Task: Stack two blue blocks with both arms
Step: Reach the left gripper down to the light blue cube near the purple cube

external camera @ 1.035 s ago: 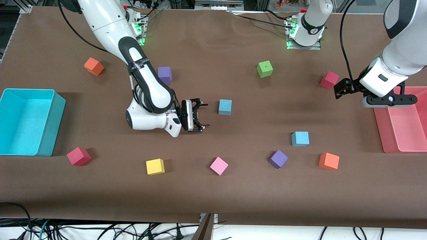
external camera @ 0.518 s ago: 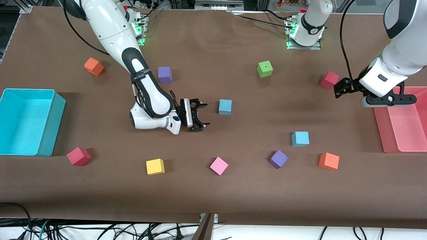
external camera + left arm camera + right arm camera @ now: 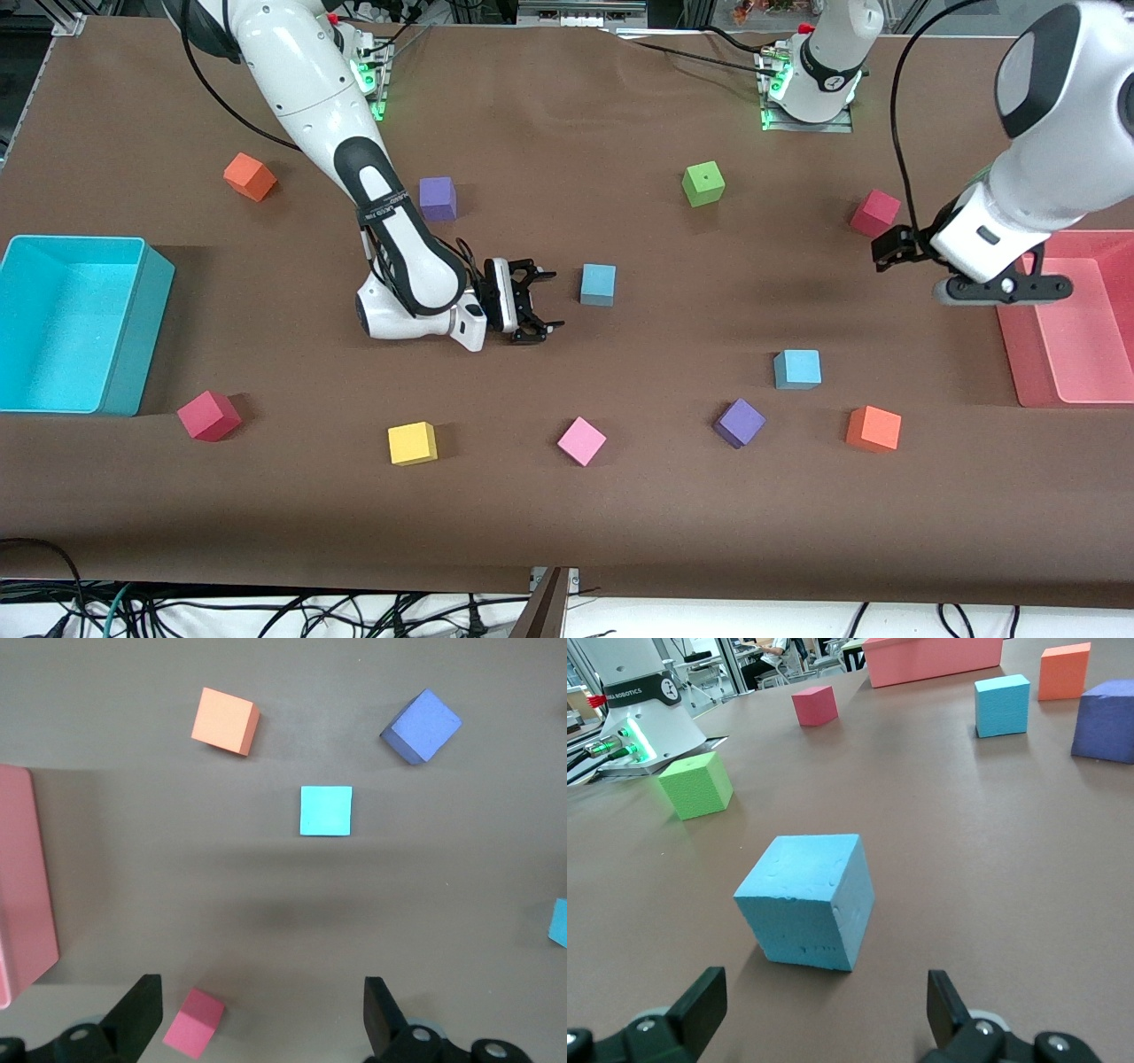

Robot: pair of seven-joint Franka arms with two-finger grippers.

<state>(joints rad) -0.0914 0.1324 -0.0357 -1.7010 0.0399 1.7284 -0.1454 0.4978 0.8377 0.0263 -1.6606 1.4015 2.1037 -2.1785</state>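
Observation:
One sky-blue block [image 3: 598,284] sits mid-table and fills the right wrist view [image 3: 808,901]. My right gripper [image 3: 549,301] is low, lying sideways and open just short of it, and is empty; in its own view it [image 3: 824,997] shows wide-open jaws with the block a little ahead of them. The second blue block [image 3: 797,369] lies nearer the front camera, toward the left arm's end, and shows in both wrist views [image 3: 326,810] [image 3: 1002,704]. My left gripper [image 3: 889,247] hovers open and empty [image 3: 261,997] over the table beside a red cube [image 3: 874,213].
A cyan bin [image 3: 75,239] stands at the right arm's end and a pink bin [image 3: 1019,354] at the left arm's end. Purple [image 3: 739,422], orange [image 3: 873,429], pink [image 3: 581,440], yellow [image 3: 412,443], green [image 3: 703,183] and other cubes are scattered around.
My right gripper has edged closer to the mid-table blue block. My left arm has come down a little. No block has moved.

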